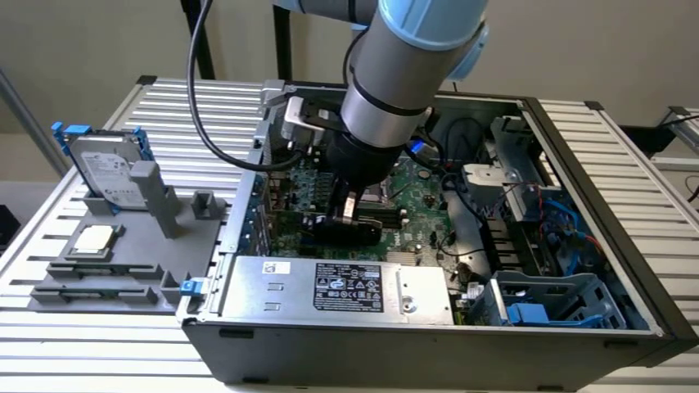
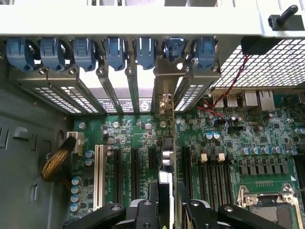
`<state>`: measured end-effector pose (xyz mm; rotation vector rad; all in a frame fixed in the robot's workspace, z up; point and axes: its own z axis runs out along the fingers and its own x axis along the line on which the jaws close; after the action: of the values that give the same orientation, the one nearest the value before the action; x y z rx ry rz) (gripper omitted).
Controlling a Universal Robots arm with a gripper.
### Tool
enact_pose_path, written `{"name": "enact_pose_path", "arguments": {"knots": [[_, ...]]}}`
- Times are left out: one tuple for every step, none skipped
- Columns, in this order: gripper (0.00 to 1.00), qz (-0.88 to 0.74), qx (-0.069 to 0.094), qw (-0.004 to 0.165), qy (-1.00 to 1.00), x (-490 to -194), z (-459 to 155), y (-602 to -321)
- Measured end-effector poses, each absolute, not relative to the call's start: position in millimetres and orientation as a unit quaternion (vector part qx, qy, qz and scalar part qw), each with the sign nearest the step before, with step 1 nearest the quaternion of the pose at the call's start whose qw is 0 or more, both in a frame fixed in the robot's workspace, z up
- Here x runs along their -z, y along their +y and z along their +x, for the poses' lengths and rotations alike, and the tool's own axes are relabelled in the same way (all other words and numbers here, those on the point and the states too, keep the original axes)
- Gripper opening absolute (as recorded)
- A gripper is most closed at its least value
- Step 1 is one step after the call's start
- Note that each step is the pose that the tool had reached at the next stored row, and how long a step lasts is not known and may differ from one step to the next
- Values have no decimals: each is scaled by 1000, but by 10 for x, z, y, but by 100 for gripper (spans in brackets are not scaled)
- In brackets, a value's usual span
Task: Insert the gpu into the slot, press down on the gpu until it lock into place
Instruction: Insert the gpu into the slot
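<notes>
In the wrist view the gpu (image 2: 166, 160) is seen edge-on as a thin upright black card. It runs from between my fingers (image 2: 143, 212) up to its metal bracket (image 2: 164, 93) at the case's rear openings. My gripper (image 2: 167, 211) is shut on the card's top edge, one finger on each side. The card stands on the green motherboard (image 2: 138, 138) between the black expansion slots, and it hides the blue slot beneath it. In the exterior view the gripper (image 1: 347, 214) reaches down into the open case with the gpu (image 1: 347, 235) under it.
A white slot (image 2: 98, 176) and black slots lie beside the card. The memory slots (image 2: 214, 174) and the CPU socket (image 2: 267, 202) are on its other side. A silver power supply (image 1: 339, 286), a grey drive cage (image 1: 546, 304) and cables crowd the case. A hard drive (image 1: 104, 172) stands on a grey fixture.
</notes>
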<state>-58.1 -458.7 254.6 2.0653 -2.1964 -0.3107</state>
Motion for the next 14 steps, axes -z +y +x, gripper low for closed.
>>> {"name": "enact_pose_path", "arguments": {"knots": [[26,680,102,55,-724,-2546,-580,-4587],[26,680,103,56,-723,-2546,-577,-4587],[26,680,103,56,-723,-2546,-573,-4587],[26,681,103,56,-723,-2545,-567,-4587],[26,681,103,56,-723,-2545,-560,-4587],[26,681,103,56,-723,-2545,-554,-4586],[26,681,103,56,-723,-2545,-549,-4586],[26,681,103,56,-723,-2545,-546,-4586],[26,681,103,56,-723,-2545,-546,-4586],[26,681,103,56,-723,-2545,-546,-4586],[26,681,103,57,-723,-2545,-545,-4586],[26,681,104,57,-723,-2545,-544,-4585],[26,681,105,58,-723,-2544,-544,-4584],[26,681,106,59,-723,-2545,-545,-4583]]}}
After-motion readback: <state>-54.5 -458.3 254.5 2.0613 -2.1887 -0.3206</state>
